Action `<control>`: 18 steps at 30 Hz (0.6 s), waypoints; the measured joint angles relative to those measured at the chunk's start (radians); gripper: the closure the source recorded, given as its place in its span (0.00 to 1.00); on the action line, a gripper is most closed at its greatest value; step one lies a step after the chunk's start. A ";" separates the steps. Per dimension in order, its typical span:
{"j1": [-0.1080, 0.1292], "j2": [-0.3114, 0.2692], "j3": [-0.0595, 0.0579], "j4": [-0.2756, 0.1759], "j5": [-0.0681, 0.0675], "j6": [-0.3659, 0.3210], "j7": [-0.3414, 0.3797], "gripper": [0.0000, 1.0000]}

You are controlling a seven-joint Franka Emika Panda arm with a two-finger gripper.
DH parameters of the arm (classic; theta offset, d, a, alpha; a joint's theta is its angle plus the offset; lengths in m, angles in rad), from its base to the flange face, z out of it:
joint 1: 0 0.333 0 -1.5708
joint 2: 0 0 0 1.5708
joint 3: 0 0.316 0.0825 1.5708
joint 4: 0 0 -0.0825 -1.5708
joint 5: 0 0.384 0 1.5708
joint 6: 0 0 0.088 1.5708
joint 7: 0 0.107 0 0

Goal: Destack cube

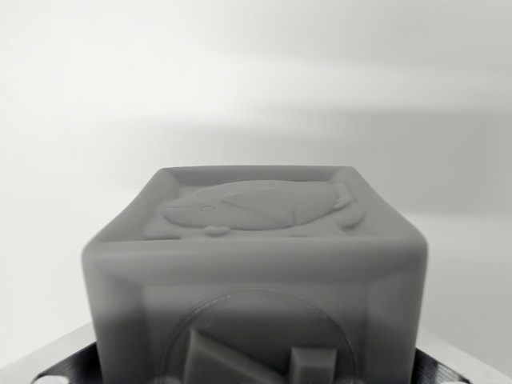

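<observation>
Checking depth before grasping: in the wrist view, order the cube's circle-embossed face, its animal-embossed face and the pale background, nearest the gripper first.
1. Circle-embossed face, bottom centre.
2. Animal-embossed face, mid-frame, above it.
3. Pale background, top, behind both.

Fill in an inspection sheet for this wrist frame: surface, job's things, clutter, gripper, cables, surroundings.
Surface: plain pale surface, bare, soft shadow band across it.
Job's things: one grey cube fills the view's centre, with a raised animal relief on its top face and a raised figure inside a circle on its near face; no second cube seen, and whatever lies beneath it is hidden.
Clutter: nothing seen.
Gripper: dark metal parts at both bottom corners flank the cube; open or shut cannot be judged.
Cables: nothing seen.
Surroundings: blurred pale background only.
</observation>
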 joint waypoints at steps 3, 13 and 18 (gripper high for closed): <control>0.011 0.004 0.001 0.000 0.000 0.004 0.016 1.00; 0.048 0.015 0.005 -0.001 -0.001 0.016 0.065 1.00; 0.067 0.021 0.007 -0.001 -0.001 0.022 0.091 1.00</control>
